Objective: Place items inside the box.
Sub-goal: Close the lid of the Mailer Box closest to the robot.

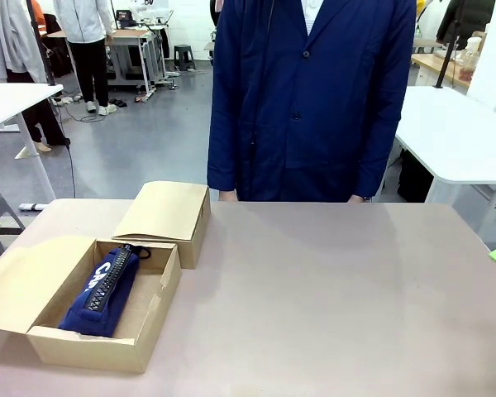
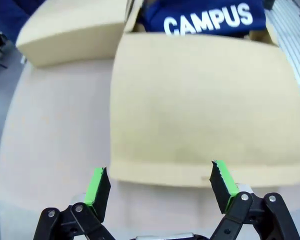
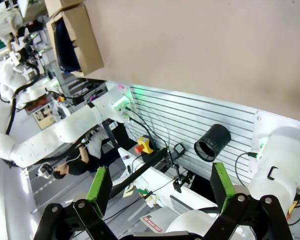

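navy "campus" pouch lies in the cardboard box, beyond the left gripper, whose fingers stand apart; right gripper likewise spread.

Left gripper gapes empty at 6 o'clock below the box flap; navy pouch at 12.
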Tool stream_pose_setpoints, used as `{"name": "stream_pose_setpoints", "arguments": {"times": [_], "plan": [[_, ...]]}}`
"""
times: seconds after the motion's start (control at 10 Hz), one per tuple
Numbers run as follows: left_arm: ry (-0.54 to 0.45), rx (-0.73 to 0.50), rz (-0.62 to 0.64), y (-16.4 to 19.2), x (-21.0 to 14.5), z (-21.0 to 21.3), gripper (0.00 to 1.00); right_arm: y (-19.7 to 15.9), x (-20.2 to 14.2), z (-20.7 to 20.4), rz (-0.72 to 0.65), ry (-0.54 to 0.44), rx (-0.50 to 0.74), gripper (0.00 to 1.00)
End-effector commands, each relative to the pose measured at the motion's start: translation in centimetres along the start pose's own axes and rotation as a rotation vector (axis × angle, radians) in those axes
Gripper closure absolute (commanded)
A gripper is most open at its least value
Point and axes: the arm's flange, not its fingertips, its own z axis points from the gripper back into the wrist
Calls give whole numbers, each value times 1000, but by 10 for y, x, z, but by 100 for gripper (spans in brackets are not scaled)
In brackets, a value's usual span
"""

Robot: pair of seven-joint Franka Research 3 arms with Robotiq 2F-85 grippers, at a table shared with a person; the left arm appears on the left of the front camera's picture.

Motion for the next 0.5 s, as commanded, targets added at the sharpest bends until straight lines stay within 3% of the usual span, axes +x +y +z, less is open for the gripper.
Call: {"name": "stream_pose_setpoints", "arguments": {"times": [0.0, 0.4], "plan": [[-4, -9, -2, -2, -9, 10, 0, 1, 0, -1, 17, 1, 21, 0], [56, -31, 93, -3, -46, -2, 0, 1, 0, -1, 17, 1, 21, 0]]}}
